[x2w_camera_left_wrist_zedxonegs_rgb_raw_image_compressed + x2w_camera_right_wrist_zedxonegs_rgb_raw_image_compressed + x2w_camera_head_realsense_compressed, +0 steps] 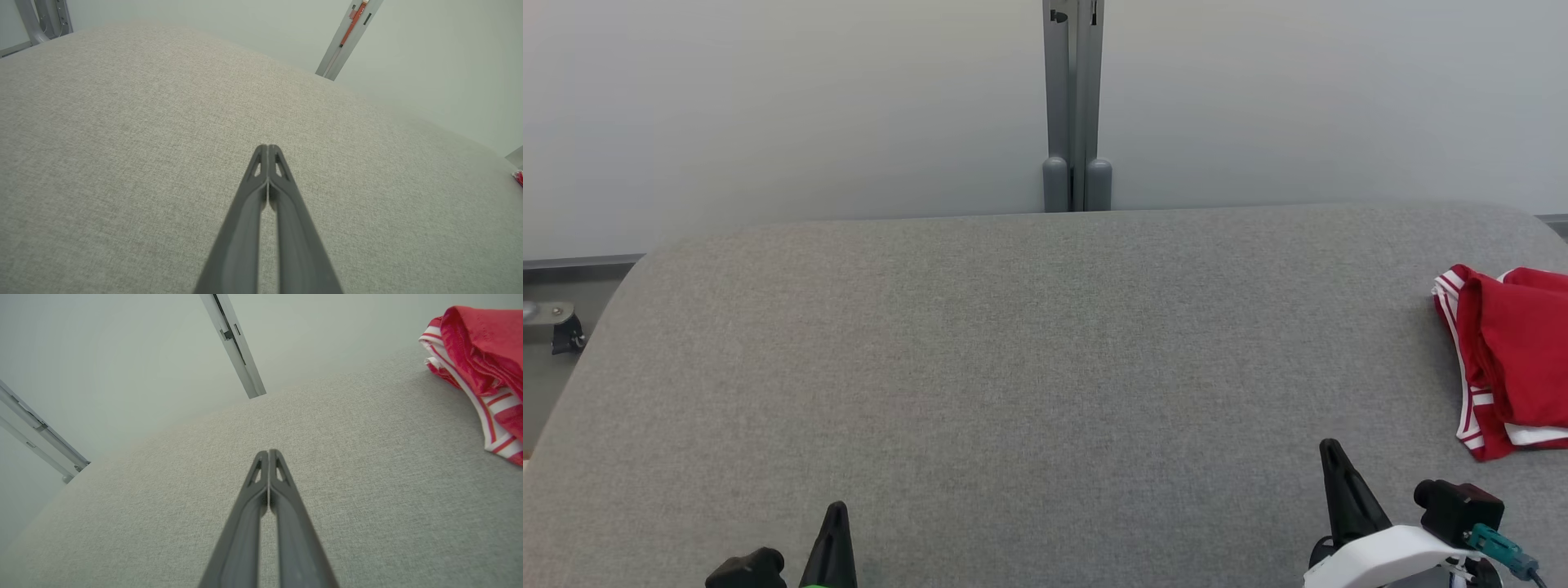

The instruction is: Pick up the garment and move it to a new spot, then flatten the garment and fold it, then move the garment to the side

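Both grippers empty, fingers pressed together: left gripper lower left of head view, right gripper lower right.
Garment red/white, folded into a stack, at right frame edge, partly cut off; upper right in right wrist view.
Risks:
- jaws must spread before reach, else tips just shove cloth
- far side of garment unseen, table edge may be close; a push could slide it off
- pinching one layer likely unravels the stack

Room: table bare centre and left; rounded far corners; post behind far edge.
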{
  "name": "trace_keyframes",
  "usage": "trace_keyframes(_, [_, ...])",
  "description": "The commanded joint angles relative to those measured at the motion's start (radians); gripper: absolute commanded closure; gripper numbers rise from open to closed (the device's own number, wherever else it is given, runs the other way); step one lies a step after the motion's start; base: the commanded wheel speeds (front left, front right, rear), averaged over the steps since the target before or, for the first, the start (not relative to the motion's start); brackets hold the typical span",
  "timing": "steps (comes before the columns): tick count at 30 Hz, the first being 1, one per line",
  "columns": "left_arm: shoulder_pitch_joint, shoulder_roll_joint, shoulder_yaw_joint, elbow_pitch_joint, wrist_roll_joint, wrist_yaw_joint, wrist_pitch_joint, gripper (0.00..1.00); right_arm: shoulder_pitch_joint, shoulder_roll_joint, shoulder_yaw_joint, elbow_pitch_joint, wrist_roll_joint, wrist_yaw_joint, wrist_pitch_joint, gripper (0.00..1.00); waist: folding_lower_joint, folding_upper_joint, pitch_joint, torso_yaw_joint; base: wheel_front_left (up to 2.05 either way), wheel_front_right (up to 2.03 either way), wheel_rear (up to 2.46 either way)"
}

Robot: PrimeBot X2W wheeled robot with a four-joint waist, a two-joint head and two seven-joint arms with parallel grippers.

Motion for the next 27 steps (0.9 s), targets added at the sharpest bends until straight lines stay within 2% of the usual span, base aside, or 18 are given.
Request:
trace_keyframes(1, [-0.032, 0.000, 0.014, -0.022, -0.043, -0.009, 0.009, 1.00, -0.031, -0.002, -0.009, -0.019, 0.048, 0.000, 0.010, 1.00, 0.0000, 0.0000, 0.001, -0.001, 0.00, 0.00, 0.00])
trace_keyframes(27, [-0.088, 0.000, 0.102, -0.051, -0.402, -0.060, 0.113, 1.00, -0.079, -0.004, -0.057, -0.034, 0.432, 0.000, 0.117, 1.00, 0.0000, 0.0000, 0.021, -0.009, 0.00, 0.00, 0.00])
